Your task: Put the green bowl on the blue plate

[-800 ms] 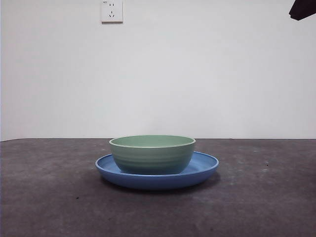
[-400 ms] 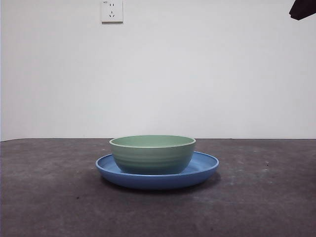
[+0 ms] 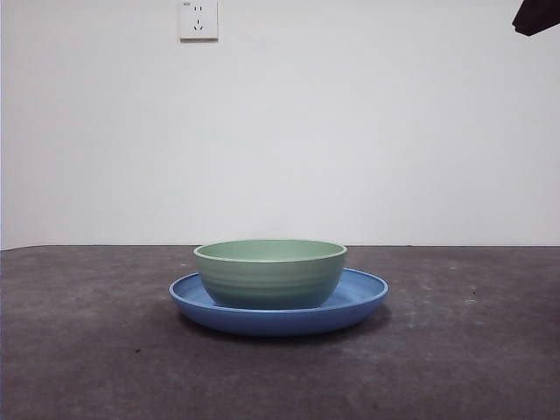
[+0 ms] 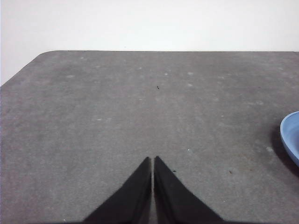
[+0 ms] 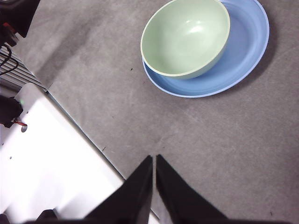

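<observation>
The green bowl (image 3: 269, 273) stands upright in the blue plate (image 3: 363, 296) in the middle of the dark table. The right wrist view shows the bowl (image 5: 185, 38) resting off-centre on the plate (image 5: 243, 51), close to one side of its rim. My right gripper (image 5: 154, 158) is shut and empty, held high and well away from the bowl. My left gripper (image 4: 153, 160) is shut and empty over bare table, with only the plate's edge (image 4: 290, 137) showing at the side. A black arm tip (image 3: 535, 16) shows at the top right corner of the front view.
A white wall with a socket (image 3: 199, 19) stands behind the table. The right wrist view shows the table's edge and a white base (image 5: 51, 158) with cables beside it. The dark grey tabletop (image 4: 140, 107) stretches around the plate.
</observation>
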Tool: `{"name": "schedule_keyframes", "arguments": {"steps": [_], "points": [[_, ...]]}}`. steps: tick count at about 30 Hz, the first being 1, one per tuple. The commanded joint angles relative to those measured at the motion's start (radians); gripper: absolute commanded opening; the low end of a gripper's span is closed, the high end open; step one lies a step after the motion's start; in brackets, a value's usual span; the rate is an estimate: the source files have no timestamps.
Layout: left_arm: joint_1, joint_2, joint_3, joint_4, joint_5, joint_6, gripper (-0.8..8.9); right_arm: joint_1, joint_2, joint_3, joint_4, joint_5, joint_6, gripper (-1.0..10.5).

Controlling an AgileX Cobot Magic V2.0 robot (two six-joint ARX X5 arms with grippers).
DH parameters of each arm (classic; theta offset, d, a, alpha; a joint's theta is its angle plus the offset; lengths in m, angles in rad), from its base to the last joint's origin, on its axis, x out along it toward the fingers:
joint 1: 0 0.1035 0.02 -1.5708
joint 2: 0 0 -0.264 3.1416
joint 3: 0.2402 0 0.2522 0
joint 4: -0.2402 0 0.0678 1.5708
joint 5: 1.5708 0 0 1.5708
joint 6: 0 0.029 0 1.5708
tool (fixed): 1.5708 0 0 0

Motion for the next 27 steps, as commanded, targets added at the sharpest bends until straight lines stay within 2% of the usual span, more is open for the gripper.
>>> {"name": "schedule_keyframes", "arguments": {"steps": [1, 12, 16, 18, 22, 27], "points": [[0.002, -0.002, -0.021, -0.008, -0.002, -0.003, 0.09, 0.006, 0.008, 0.019, 0.01, -0.002, -0.011, 0.1], [0.002, -0.002, -0.021, -0.008, -0.002, -0.003, 0.09, 0.011, 0.003, 0.019, 0.008, -0.006, -0.013, 0.1], [0.002, -0.002, -0.021, -0.008, -0.002, -0.003, 0.09, -0.037, -0.032, 0.018, 0.034, 0.03, -0.095, 0.1], [0.002, -0.002, -0.021, -0.008, -0.002, -0.003, 0.09, -0.085, -0.075, -0.004, 0.12, 0.027, -0.101, 0.1], [0.002, -0.002, -0.021, -0.008, -0.002, -0.003, 0.09, -0.195, -0.2, -0.106, 0.311, 0.013, -0.066, 0.1], [0.002, -0.002, -0.021, -0.008, -0.002, -0.003, 0.09, -0.338, -0.395, -0.333, 0.567, 0.017, -0.068, 0.1]]}}
